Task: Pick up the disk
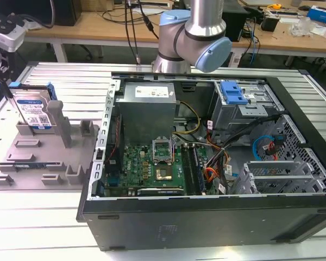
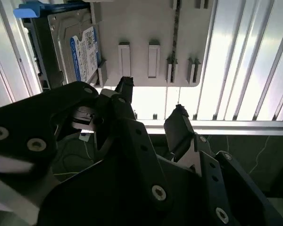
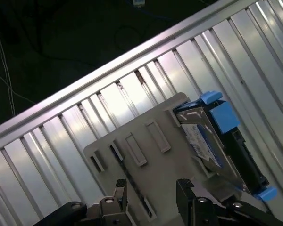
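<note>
Silver with blue side rails, the disk [image 1: 35,111] stands on edge at a corner of the grey fixture tray [image 1: 22,163]. The gripper [image 2: 152,96] faces that tray, jaws spread and empty, clear of the disk.

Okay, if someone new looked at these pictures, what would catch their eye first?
The open computer case in the middle of the exterior view, its circuit board and cables bare. At that view's left the disk stands on edge in a grey tray; in both wrist views the tool hangs open and empty, not touching it.
</note>
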`<state>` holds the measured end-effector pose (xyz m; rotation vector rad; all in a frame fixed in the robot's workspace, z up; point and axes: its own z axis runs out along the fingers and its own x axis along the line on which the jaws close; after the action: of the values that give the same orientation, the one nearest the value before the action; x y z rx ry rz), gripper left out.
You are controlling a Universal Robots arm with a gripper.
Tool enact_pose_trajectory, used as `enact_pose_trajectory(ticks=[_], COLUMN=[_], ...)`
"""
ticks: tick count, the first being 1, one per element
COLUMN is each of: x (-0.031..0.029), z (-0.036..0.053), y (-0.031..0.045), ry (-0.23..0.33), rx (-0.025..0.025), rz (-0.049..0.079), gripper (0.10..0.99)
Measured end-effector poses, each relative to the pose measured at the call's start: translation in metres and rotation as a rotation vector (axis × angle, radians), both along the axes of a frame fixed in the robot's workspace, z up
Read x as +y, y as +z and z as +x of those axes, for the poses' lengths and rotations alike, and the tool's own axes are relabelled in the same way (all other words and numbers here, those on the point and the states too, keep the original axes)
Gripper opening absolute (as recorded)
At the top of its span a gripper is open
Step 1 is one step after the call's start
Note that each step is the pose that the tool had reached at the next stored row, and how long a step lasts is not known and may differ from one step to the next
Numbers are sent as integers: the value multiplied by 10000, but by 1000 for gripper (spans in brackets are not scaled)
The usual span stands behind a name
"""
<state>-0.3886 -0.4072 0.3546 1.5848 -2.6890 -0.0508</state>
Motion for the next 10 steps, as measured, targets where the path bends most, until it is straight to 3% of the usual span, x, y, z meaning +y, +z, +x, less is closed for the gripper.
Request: enact_pose_trajectory(ticks=[7, 10], x=[0, 0], z=[0, 0], y=[-39, -63], ry=[1526, 2436], rx=[-8, -24], rz=[-21, -46], gripper=[541, 541])
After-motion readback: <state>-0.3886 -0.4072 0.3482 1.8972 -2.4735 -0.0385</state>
